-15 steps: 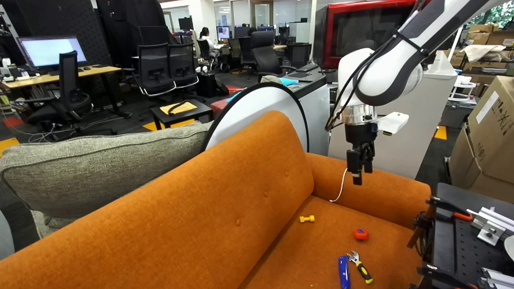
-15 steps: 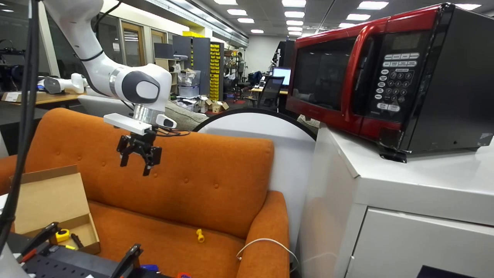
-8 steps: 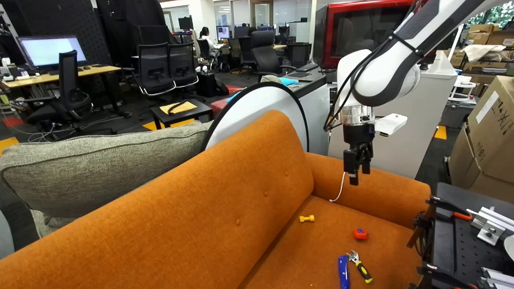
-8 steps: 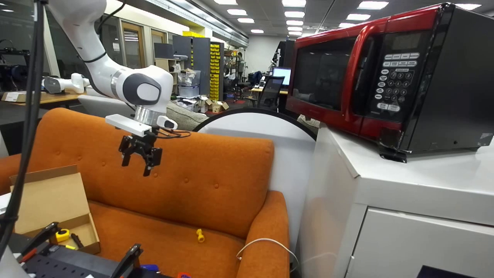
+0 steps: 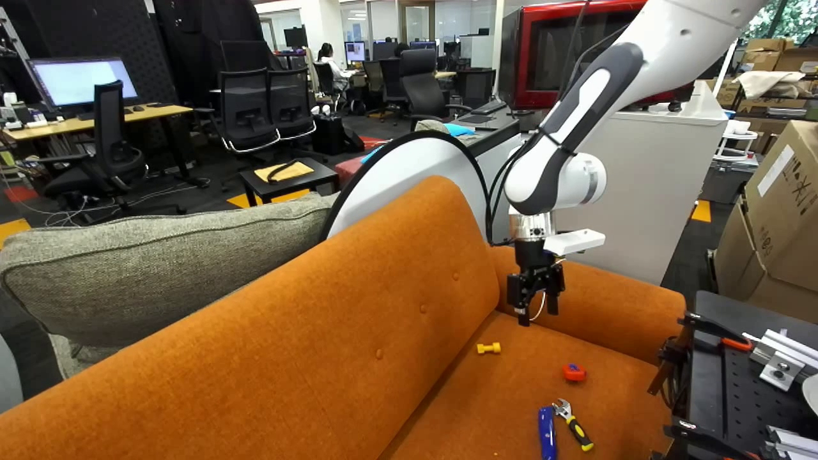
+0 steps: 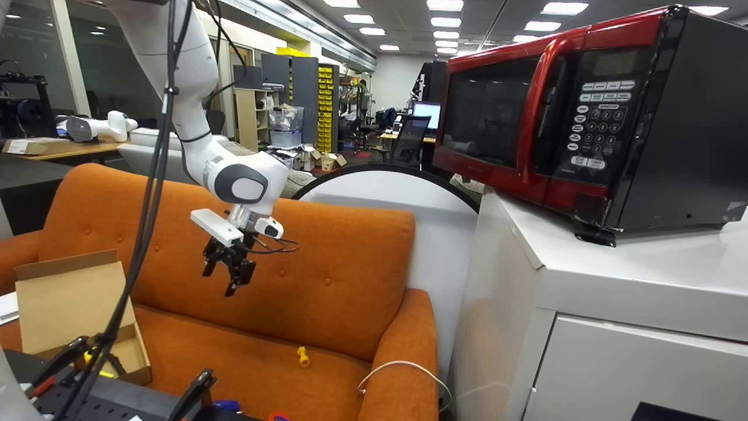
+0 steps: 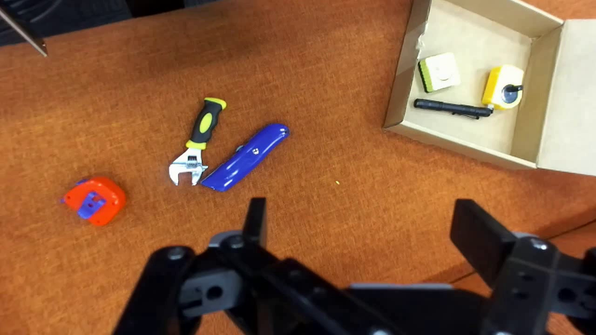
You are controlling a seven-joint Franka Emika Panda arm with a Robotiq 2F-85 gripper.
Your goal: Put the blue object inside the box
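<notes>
On the orange sofa seat (image 7: 326,83), in my wrist view, the blue utility knife (image 7: 247,157) lies outside the cardboard box (image 7: 475,132). One end sits just beside an adjustable wrench (image 7: 205,123); a red tape measure (image 7: 111,196) lies apart. In the box I see a yellow tape measure (image 7: 502,88), a black penlight (image 7: 449,108) and a white-and-green block (image 7: 441,72). My hand (image 7: 365,218) stands wide, its jaws well apart.

In an exterior view, I have the hand in the air, seen against the armrest (image 5: 613,306), and a yellow dumbbell-shaped piece (image 5: 488,348) lies near the backrest (image 5: 319,319).

In an exterior view, I see the hand spread in front of the backrest, well apart from a red microwave (image 6: 497,117); the box's lid (image 6: 67,304) stands raised, and only a bit of the knife shows.
</notes>
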